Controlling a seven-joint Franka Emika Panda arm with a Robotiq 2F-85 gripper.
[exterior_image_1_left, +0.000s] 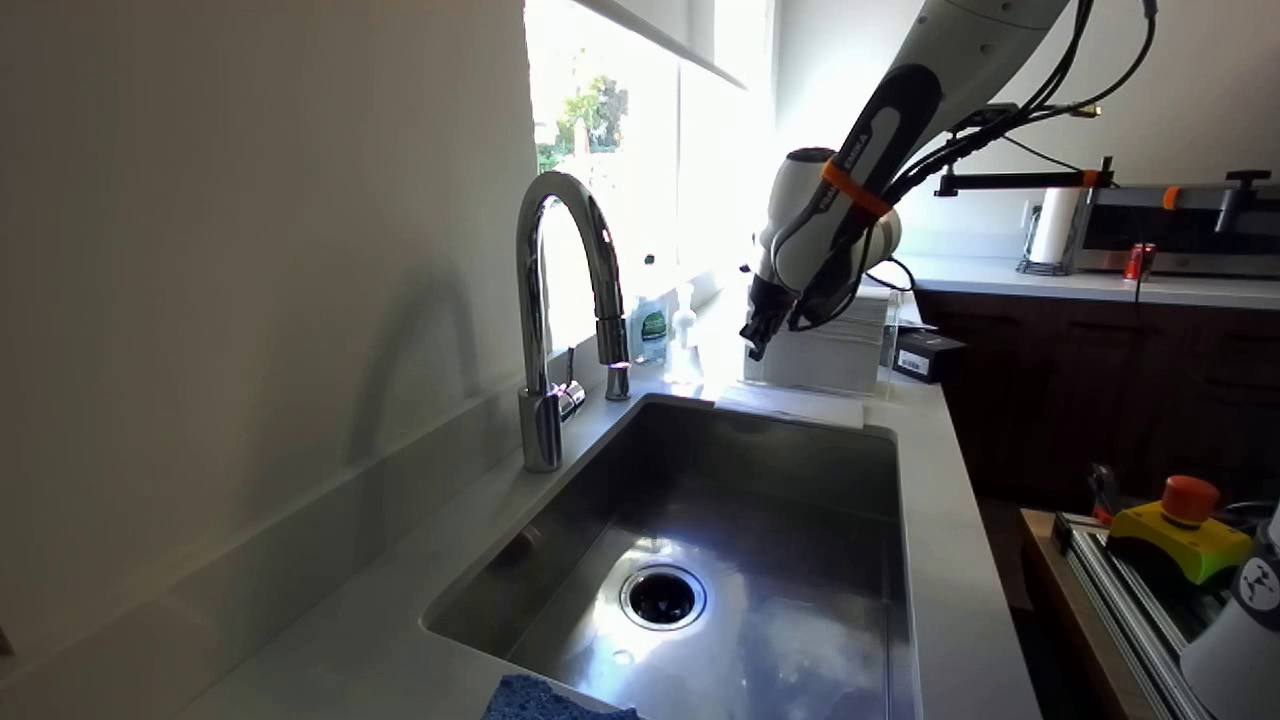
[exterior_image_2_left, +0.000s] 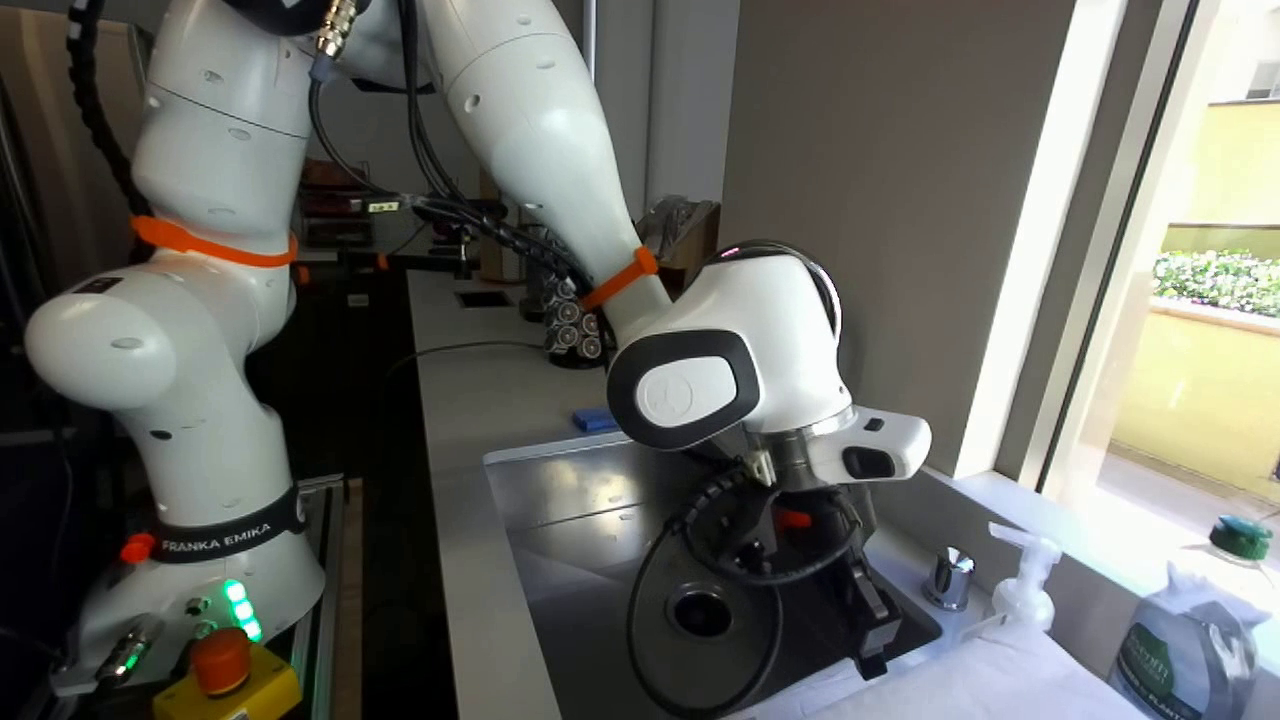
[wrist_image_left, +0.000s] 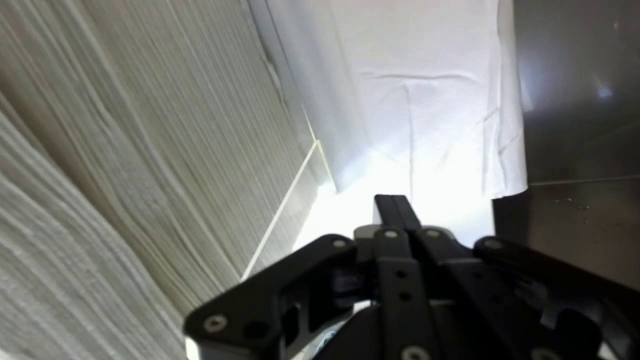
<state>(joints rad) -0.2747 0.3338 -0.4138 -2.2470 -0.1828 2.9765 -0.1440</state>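
My gripper (wrist_image_left: 392, 200) is shut, its black fingertips pressed together with nothing visible between them. In both exterior views it points down at the far end of the sink, by the window: gripper (exterior_image_1_left: 757, 342), gripper (exterior_image_2_left: 874, 645). Below it a white paper or cloth sheet (wrist_image_left: 430, 110) lies on the counter, its edge reaching over the sink rim; this sheet (exterior_image_1_left: 800, 404) is brightly lit. Beside the fingers rises a tall stack of folded white sheets (wrist_image_left: 150, 125), seemingly in a clear holder (wrist_image_left: 281, 210). Whether the fingertips touch the sheet, I cannot tell.
The steel sink (exterior_image_1_left: 790, 520) has a tall chrome faucet (exterior_image_1_left: 530, 290) on the wall side. Near the window stand a pump dispenser (exterior_image_2_left: 1025, 580) and a soap bottle (exterior_image_2_left: 1175, 640). A black box (exterior_image_1_left: 928, 355) sits by the stack. Something blue (exterior_image_1_left: 550, 700) lies at the sink's near edge.
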